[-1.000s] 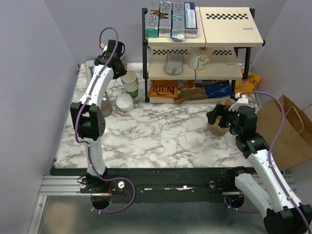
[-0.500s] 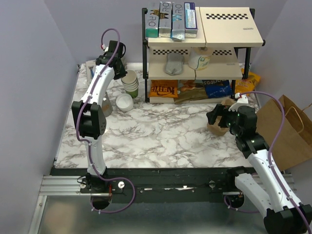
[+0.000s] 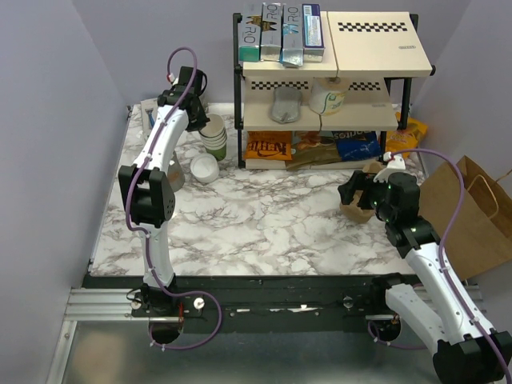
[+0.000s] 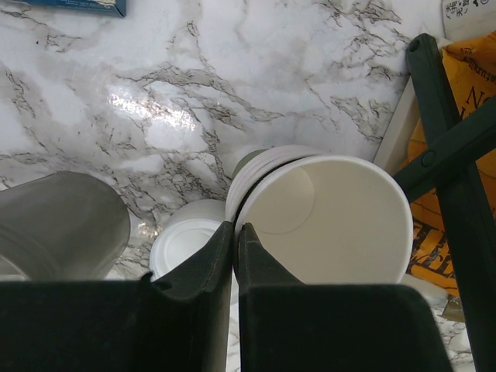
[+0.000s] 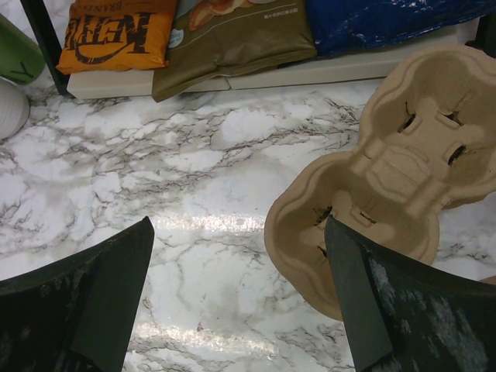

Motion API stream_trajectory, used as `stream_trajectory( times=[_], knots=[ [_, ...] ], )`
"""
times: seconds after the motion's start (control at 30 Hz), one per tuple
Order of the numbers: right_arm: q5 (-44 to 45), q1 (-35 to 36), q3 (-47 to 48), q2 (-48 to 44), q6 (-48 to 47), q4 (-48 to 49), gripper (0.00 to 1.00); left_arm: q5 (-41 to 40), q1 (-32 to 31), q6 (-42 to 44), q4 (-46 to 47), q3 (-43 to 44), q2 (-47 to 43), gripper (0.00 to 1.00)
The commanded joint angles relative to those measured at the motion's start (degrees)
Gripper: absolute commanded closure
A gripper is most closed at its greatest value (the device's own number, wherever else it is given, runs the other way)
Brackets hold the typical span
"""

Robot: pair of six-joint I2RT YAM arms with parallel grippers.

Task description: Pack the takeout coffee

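Looking at the left wrist view, the left pincer (image 4: 235,232) is sitting pinched down narrow. The rim of the top cup (image 4: 325,225) on the stack of lidless cups (image 3: 214,136) is running right into the slit between its fingers. So it's looking like a grip on that cup wall, not on the coffee.

The takeout coffee (image 4: 184,244) is standing upright on the bench (image 3: 264,216), lid up, long axis vertical. It's sitting just beside the stack and a touch left of the fingers in that view; from above, it's on the near side of the stack. That's making the left arm easily the nearer one. The right pincer (image 5: 238,225) is hanging wide open with nothing in it, well apart across the bench. It's hovering by the cardboard cup carrier (image 5: 387,170), next to the paper bag (image 3: 468,216).

Comparing with a second back: the left wrist is barely moving and its fingers are closing in from a wider gap. Coffee, stack and right arm aren't really moving.
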Motion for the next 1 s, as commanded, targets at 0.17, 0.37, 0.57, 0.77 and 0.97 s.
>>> stream_trajectory(
  times=[0.17, 0.37, 0.57, 0.77, 0.97],
  knots=[
    [-0.81, 0.11, 1.83, -0.09, -0.59, -1.24, 0.00, 1.68, -0.11, 1.49, -2.57, 3.06, -1.67, 0.99],
    [-1.16, 0.11, 2.01, -0.17, -0.68, -1.24, 0.00, 3.27, -0.11, 2.02, -2.22, 4.11, -2.81, 1.00],
    [-1.25, 0.11, 2.36, -1.23, -0.68, -1.59, 0.00, 3.88, -0.11, 1.93, -1.43, 7.10, -5.44, 1.00],
    [-0.55, 0.11, 2.18, -2.63, -0.41, -1.68, 0.00, 3.27, -0.02, 1.66, -1.69, 7.19, -8.51, 1.00],
    [-0.11, 0.11, 2.97, -3.16, -0.06, -2.38, 0.00, 2.66, -0.11, 1.31, -0.29, 4.38, -15.53, 1.00]
  ],
)
